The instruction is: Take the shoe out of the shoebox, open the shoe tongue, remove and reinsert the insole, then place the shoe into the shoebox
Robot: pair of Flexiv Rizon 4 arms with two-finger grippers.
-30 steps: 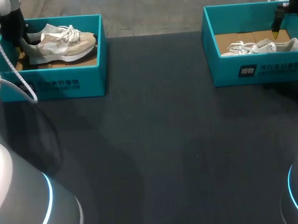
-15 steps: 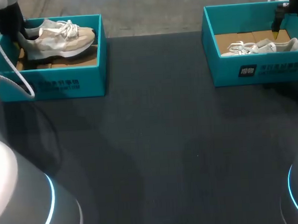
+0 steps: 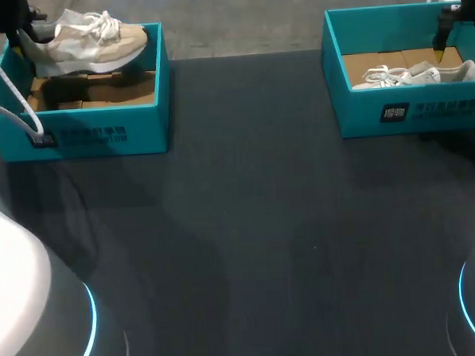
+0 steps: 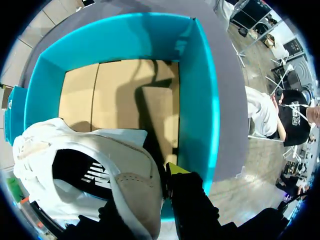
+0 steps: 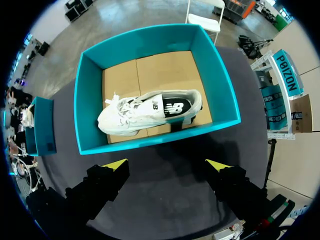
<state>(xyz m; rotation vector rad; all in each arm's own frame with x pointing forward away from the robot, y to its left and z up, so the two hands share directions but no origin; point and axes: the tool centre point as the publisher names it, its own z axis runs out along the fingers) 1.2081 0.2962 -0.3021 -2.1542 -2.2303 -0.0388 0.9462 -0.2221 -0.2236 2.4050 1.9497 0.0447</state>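
Fingers of the left gripper (image 4: 152, 187) pinch the heel of the beige shoe (image 4: 90, 165) from two sides. One yellow tip presses the outside of the heel collar, while the other finger is mostly hidden by the shoe, so this claw is closed on the shoe. From the head view, the shoe (image 3: 87, 44) sits at about 10 o'clock on the table (image 3: 248, 225), with its heel at the gripper (image 3: 14, 22) and its toe pointing toward 3 o'clock. It hangs above the teal left shoebox (image 3: 84, 134), its sole clear of the brown cardboard floor (image 3: 98, 93), where its shadow falls. The right gripper (image 5: 166, 165) stands wide open, with nothing between its yellow tips. In the head view it hovers at about 2 o'clock (image 3: 442, 48), over the right end of the teal right shoebox (image 3: 409, 113). Ahead of its fingers, a white shoe (image 5: 150, 112) stands upright on that box's cardboard. Its laces are toward 9 o'clock and its heel toward 3 o'clock in the head view. The two boxes stand well apart, with dark tabletop between them.
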